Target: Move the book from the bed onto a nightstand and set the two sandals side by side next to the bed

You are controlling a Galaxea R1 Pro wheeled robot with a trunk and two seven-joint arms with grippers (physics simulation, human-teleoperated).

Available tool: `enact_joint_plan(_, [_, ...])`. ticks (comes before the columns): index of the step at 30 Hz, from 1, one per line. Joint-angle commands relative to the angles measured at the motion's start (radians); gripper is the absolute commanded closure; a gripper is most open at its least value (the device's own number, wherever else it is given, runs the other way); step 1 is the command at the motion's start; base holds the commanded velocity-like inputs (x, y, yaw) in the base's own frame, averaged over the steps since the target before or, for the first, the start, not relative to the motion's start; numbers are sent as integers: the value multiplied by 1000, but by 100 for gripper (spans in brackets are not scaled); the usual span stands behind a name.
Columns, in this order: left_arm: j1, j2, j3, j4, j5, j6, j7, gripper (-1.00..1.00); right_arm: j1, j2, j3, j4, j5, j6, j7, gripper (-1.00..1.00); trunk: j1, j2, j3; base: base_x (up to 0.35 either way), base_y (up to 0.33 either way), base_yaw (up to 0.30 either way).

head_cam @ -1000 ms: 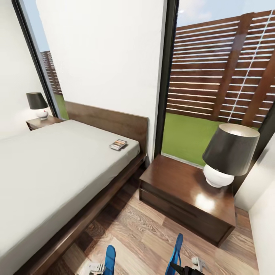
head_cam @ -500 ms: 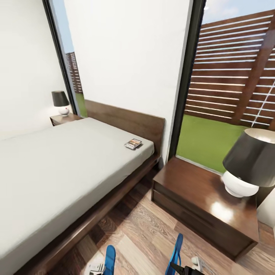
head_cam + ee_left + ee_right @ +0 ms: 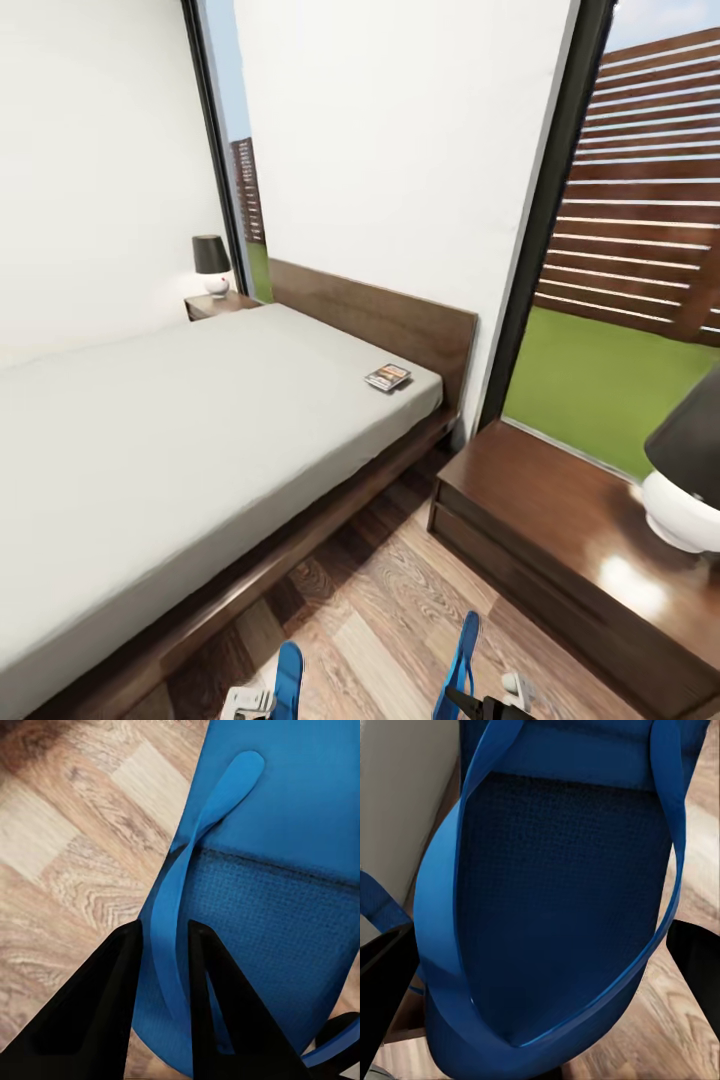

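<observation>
**A sandal in each gripper, book ahead on the bed**

My left gripper pinches the strap of one blue sandal; my right gripper has its fingers spread around the other sandal, whether they press it I cannot tell. Ahead of both grippers, the book lies on the bed near the headboard, a nightstand beyond my right gripper.

The bed fills the head view's left, its headboard against the back wall, and the book lies on the mattress near the headboard corner. One nightstand stands on the floor right of the bed with a lamp on it; another nightstand with a lamp sits beyond the bed's far side. Two sandals stand side by side at the near edge, above the floor.
</observation>
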Motion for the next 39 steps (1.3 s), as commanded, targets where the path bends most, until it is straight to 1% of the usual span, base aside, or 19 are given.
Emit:
enact_joint_plan(1, [-1, 0, 8, 1, -12, -6, 1, 100, -2, 0, -1, 4, 1, -7, 3, 100, 0, 0, -1, 0, 0, 269])
enact_joint_plan(39, [-1, 0, 8, 1, -12, -6, 1, 100, -2, 0, -1, 4, 1, -7, 3, 100, 0, 0, -1, 0, 0, 269])
